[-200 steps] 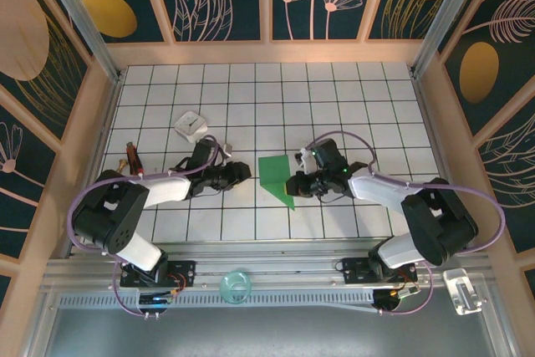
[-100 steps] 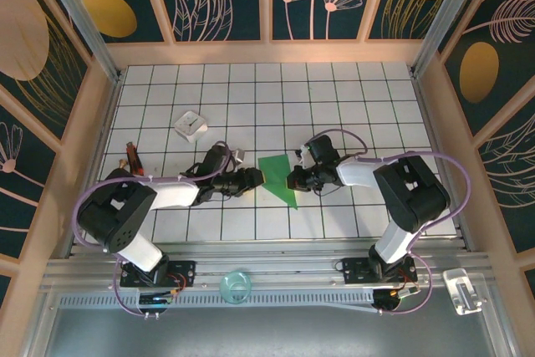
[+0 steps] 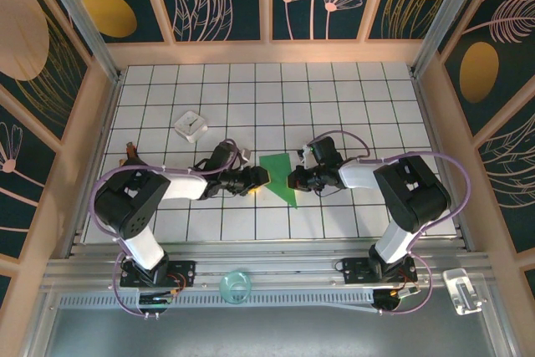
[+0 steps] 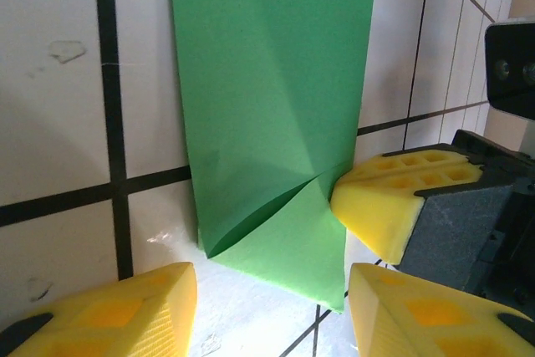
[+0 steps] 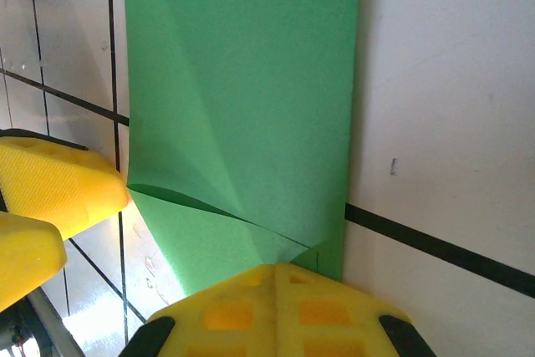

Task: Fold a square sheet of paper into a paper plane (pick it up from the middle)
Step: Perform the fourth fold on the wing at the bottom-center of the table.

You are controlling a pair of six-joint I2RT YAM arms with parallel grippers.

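The square sheet of paper (image 3: 278, 175) lies folded on the white tiled floor, bright green, with a diagonal crease and a triangular flap slightly raised at one end (image 4: 292, 232). My left gripper (image 3: 259, 178) sits at its left edge, open, its yellow fingers (image 4: 100, 307) straddling the flap's corner without touching it (image 4: 272, 277). My right gripper (image 3: 294, 180) is at the paper's right edge, its fingers pressed together with the tip on the fold corner (image 5: 284, 269). No paper shows between them. The right gripper's fingertips (image 4: 384, 198) touch the paper's edge in the left wrist view.
A small white square box (image 3: 191, 124) lies behind the left arm. A reddish tool (image 3: 130, 156) rests by the left wall. A clear round object (image 3: 236, 284) and a white clip (image 3: 462, 288) sit on the front rail. Wooden walls surround the floor.
My left gripper has reached rightward up to the paper's left edge. The right arm's elbow swung inward while its gripper stayed at the paper's right edge.
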